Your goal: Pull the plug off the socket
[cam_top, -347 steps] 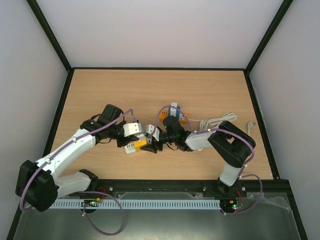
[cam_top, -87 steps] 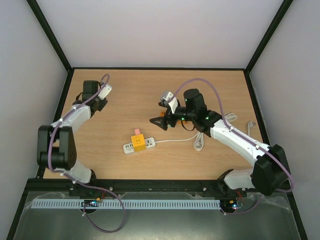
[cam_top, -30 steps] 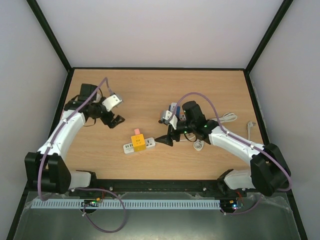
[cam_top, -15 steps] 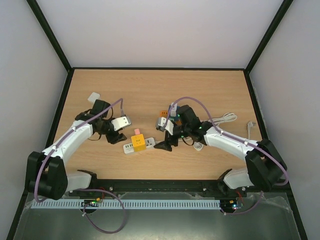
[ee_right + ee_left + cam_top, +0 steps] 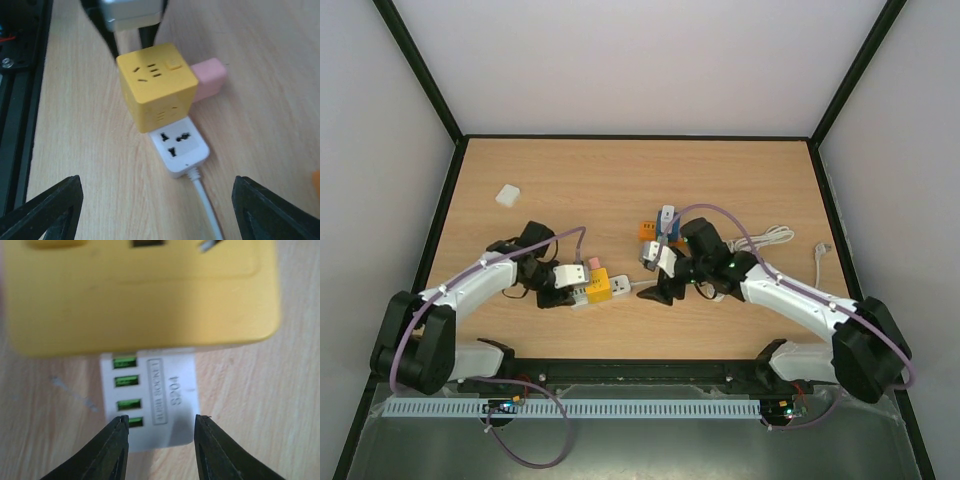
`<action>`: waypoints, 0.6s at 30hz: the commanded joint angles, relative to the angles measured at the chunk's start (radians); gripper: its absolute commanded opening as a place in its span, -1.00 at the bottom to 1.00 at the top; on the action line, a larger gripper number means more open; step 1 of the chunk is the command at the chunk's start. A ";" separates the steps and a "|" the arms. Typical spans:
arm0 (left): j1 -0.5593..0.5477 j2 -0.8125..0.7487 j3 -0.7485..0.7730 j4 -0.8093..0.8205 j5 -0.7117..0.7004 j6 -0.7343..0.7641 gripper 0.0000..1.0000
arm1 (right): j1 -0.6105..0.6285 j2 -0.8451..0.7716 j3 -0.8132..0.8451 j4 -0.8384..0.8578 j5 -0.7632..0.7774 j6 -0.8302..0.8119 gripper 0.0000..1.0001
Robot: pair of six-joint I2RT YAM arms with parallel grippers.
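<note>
Yellow plug (image 5: 157, 95) hides the middle of the white socket (image 5: 182, 142).

Lab cell: walled, black-framed robot table (image 5: 740, 180)

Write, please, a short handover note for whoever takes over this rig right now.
Left gripper: jaws straddle the USB end of the white power strip; I cannot tell whether they grip it.
Right gripper: open, facing the strip's cord end, touching nothing.
Things: yellow cube sits plugged on the strip; pink plug sits against the cube's side.
Done: one arm at each end of the strip.
Left: steady the strip, grip the plug, pull it free.
</note>
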 commanded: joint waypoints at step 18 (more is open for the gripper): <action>-0.429 0.087 0.001 0.352 0.117 -0.324 -0.24 | -0.124 -0.113 0.019 -0.130 0.151 0.109 0.62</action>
